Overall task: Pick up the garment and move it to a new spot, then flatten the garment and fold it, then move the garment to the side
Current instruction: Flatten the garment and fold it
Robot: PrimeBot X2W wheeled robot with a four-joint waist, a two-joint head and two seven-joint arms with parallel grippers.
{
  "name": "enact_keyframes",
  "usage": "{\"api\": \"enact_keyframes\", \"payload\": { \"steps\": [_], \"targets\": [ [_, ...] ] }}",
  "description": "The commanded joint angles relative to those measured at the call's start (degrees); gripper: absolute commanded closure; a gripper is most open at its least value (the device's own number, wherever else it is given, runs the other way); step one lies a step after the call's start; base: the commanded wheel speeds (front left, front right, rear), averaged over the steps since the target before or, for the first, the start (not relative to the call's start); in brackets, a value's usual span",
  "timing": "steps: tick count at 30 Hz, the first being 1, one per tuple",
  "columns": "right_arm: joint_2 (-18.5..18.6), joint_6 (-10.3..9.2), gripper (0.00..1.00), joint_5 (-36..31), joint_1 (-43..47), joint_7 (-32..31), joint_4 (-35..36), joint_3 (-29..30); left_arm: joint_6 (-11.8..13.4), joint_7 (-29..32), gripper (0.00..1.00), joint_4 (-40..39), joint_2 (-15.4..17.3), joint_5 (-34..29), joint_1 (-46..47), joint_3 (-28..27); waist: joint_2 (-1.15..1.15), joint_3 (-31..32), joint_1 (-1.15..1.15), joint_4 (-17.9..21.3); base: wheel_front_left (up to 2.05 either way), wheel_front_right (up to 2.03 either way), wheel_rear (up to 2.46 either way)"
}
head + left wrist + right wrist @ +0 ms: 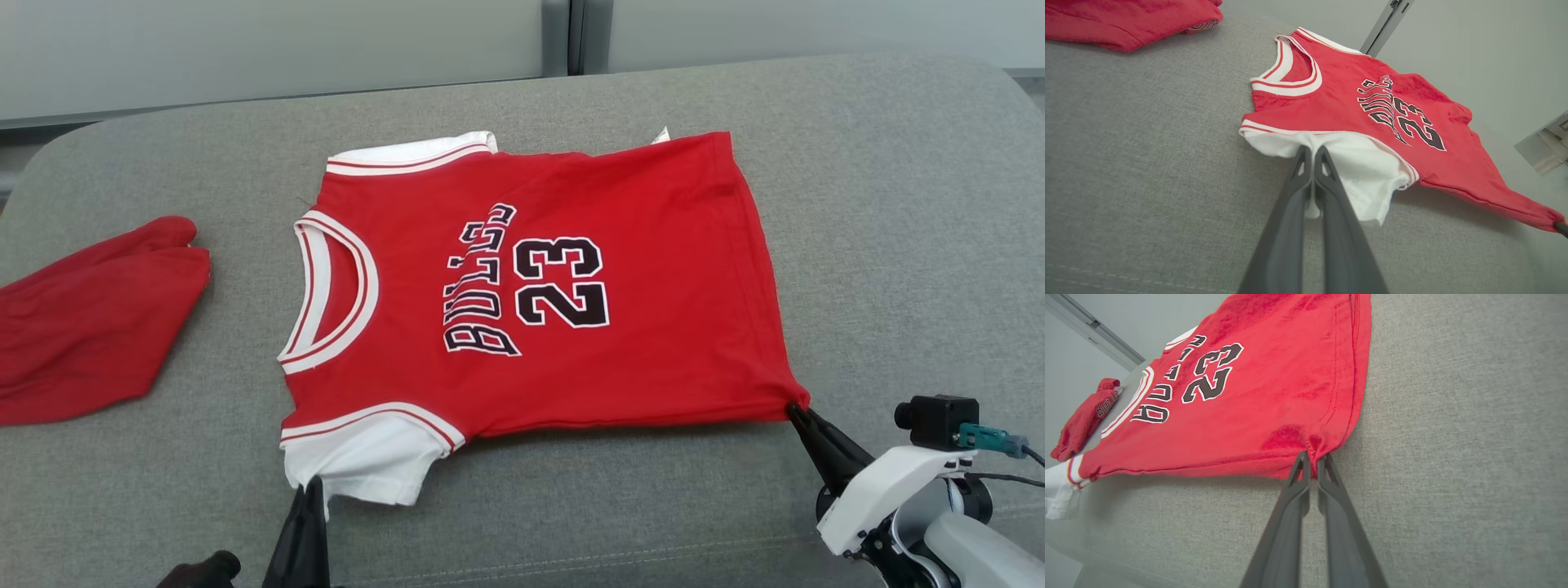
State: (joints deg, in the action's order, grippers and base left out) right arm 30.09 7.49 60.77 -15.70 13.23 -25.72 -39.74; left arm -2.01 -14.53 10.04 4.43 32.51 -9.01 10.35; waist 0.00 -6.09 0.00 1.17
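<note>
While the red jersey [571, 286] lies spread face up on the grey cushion [898, 245], I have two of its corners pinched in my tools. Its white sleeve [1363, 171] sits right at the tips of the left gripper [1312, 149]. Those two dark fingers are pressed together with a fold of white cloth caught between them, and the rest of the sleeve fans out ahead of the tips and to their right.

At the other end of that same near edge, the hem corner [1310, 443] is bunched into a small pucker between the closed fingers of the right gripper [1312, 459]. Red fabric pulls taut from that pinch toward the sleeve, with a shadow under the edge.

From the right gripper, the jersey's body stretches ahead and to the left, its black lettering and the number 23 reading sideways. The striped neckline [1286, 77] lies just beyond the left gripper's tips.

Further out, a second red garment [82, 327] lies in a loose heap well to the left of the left gripper, apart from the jersey. A small black camera [939, 420] sits just behind the right gripper's fingers. Past the cushion's far edge I see pale wall panels [286, 49].
</note>
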Motion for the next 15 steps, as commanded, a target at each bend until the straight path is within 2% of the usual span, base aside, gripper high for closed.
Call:
{"api": "enact_keyframes", "payload": {
  "steps": [1, 8, 15],
  "targets": [
    [0.42, 0.0, 1.0, -0.31, 0.46, -0.1, 1.65, 0.71, 0.04, -0.22, 1.0, -2.51, 1.37, -1.31, 1.34, -0.33, 0.0, -0.16, 0.0, 0.02, 0.0, 0.0, 0.0],
    [0.9, 0.0, 1.0, -0.66, -1.62, -2.94, 5.85, 2.96, -0.98, 2.36, 1.0, -6.29, 5.42, -3.13, 6.65, -0.08, 0.0, -0.9, 0.0, 0.89, 0.0, 0.0, 0.0],
    [-0.95, 0.0, 1.0, -1.37, -5.57, -6.27, 3.91, 4.09, -2.3, 6.6, 1.0, -3.2, 8.98, -4.7, 14.64, 1.26, 0.0, -2.38, 0.0, 2.11, 0.0, 0.0, 0.0]
  ]
}}
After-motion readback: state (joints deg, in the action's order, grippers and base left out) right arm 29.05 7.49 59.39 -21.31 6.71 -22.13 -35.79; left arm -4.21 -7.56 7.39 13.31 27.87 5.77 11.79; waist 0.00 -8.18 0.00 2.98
